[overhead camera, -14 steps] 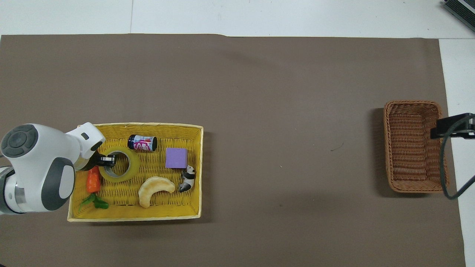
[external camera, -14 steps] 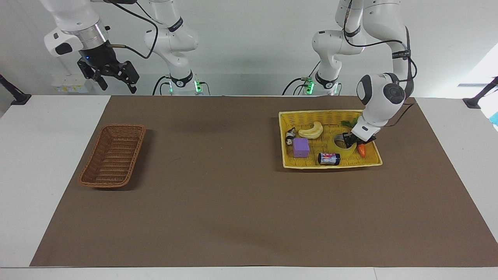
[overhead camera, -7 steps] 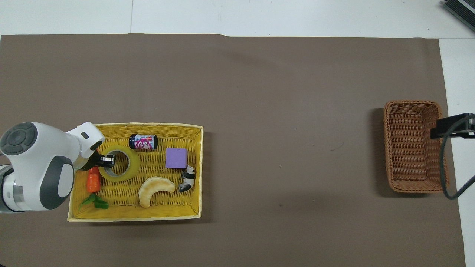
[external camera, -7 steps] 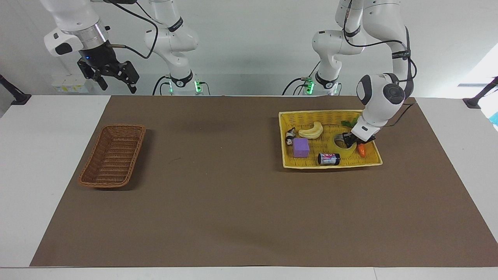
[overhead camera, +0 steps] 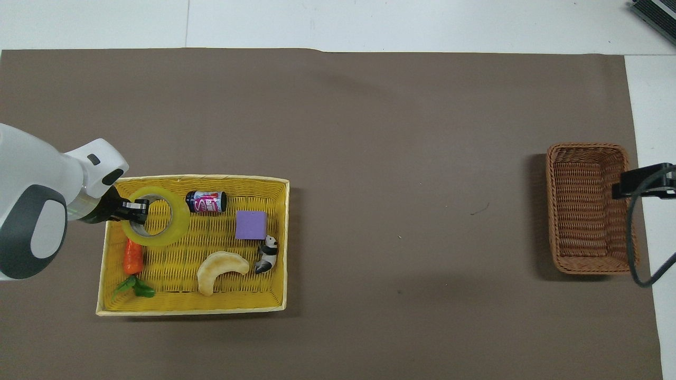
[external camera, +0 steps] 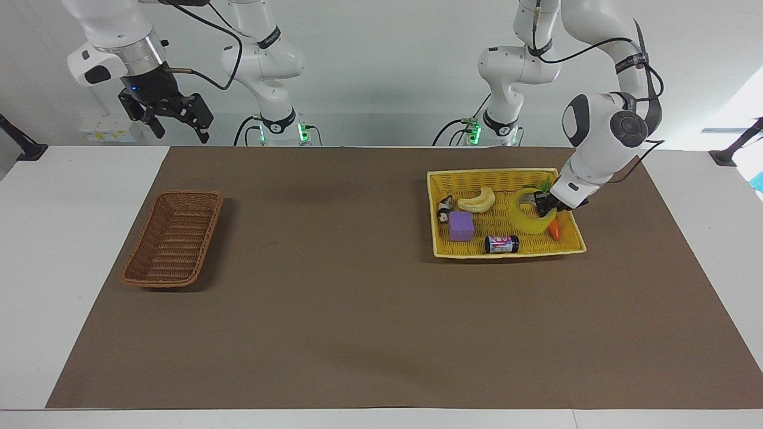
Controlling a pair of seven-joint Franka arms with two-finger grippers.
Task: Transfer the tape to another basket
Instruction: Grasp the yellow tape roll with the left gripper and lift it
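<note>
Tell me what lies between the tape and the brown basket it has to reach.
Nothing visible on the mat between them. The left hand holds the tape raised over the yellow tray; the can, purple block and panda sit low beneath its way out. The brown basket is empty, with the right hand open, high above the table's edge.

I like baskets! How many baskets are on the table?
2. The yellow basket sits at the left arm's end, full of toys. The brown basket sits at the right arm's end.
</note>
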